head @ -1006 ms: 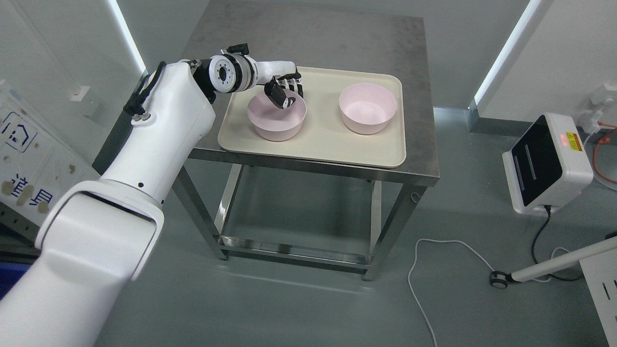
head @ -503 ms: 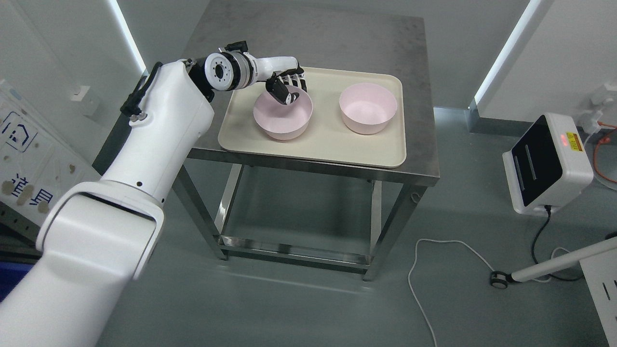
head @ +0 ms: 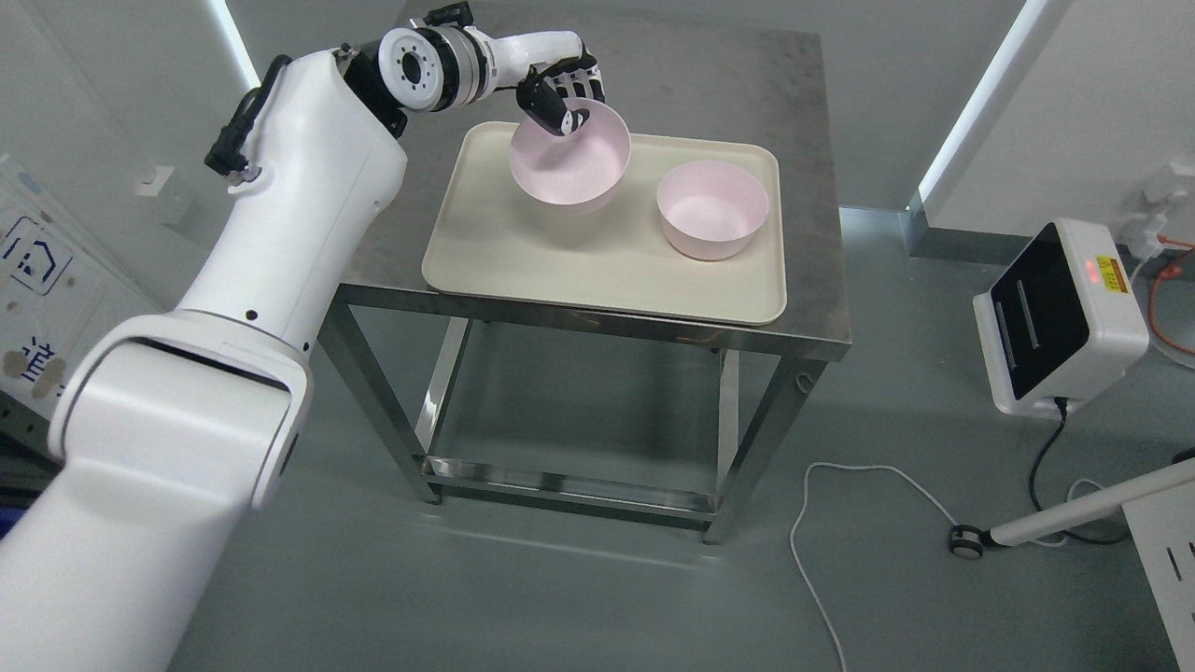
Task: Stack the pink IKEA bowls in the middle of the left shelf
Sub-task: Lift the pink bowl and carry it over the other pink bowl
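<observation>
Table: brushed steel, square top, open frame with a low rail.
Left arm: glossy white shells, entering from the lower left and reaching over the table's far-left corner.
Tray: cream, matte, rounded rectangle lying on the table top.
White box: on the floor at right, dark sloped face, cable trailing from it.
Held bowl: smooth pink, round, lifted over the tray's far edge and tilted.
Second bowl: same pink, upright on the tray's right part, just beside the held one, apart.
Left hand: dark fingers clamped over the held bowl's far rim.
</observation>
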Robot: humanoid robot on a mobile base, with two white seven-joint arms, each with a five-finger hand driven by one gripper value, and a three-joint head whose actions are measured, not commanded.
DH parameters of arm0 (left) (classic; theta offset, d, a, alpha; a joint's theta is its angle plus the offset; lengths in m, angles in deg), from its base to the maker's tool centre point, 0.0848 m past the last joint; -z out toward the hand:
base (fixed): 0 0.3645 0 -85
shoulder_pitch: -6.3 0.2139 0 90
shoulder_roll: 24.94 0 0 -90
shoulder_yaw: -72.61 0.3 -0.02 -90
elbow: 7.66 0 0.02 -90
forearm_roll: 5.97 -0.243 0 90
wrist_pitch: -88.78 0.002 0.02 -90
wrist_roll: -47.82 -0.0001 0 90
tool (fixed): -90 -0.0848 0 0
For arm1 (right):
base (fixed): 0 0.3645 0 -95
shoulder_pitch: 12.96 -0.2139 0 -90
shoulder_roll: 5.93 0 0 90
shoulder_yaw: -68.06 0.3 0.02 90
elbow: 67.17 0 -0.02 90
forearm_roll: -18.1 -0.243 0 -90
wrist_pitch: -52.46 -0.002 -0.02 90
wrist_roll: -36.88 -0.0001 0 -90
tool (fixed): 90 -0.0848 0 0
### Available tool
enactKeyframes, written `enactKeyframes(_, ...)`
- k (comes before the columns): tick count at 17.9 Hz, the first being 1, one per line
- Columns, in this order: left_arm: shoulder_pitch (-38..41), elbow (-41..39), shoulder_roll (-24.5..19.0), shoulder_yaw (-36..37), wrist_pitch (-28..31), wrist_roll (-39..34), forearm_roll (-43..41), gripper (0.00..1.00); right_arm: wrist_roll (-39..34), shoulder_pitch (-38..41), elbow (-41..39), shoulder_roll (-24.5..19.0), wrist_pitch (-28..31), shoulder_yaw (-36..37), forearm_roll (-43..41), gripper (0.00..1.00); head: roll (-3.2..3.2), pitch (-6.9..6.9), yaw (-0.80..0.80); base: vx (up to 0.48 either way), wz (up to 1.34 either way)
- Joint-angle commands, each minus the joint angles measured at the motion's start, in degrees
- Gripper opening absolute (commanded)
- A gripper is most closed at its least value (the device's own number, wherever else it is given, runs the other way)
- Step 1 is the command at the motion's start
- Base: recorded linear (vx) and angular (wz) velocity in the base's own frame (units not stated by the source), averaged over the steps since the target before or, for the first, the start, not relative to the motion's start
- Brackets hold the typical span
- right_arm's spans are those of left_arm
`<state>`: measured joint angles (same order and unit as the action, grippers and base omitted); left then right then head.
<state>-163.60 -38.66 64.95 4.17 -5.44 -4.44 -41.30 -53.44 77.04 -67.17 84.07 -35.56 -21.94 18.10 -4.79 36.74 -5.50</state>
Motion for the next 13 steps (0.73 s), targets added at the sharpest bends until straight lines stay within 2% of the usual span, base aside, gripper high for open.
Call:
enactKeyframes(1,-1.1,-4.5,-0.9,5.4,3.0,-5.4,16.5,0.0,0.0,1.7,-1.9,1.0,0.0,0.6,0.0,1.0,0.0,0.0,0.0,0.0,0.0)
enactKeyframes(3,-1.0,-4.9,-0.9,10.0,3.1,-9.1,23.0,0.0,0.0,1.7,-1.9,1.0,0.0,0.6,0.0,1.0,0.0,0.0,0.0,0.0,0.0)
enactKeyframes(8,-0.8,-6.4,-0.9,25.7,2.9,-18.8,29.9,0.01,0.0,1.7,-1.9,1.0,0.0,0.6,0.0,1.0,0.0,0.0,0.0,0.0,0.0)
enactKeyframes(13,-0.6,-11.7,-0.9,39.4,3.4,-22.5,34.5,0.01,0.0,1.7,-1.9,1.0,0.0,0.6,0.0,1.0,0.0,0.0,0.0,0.0,0.0)
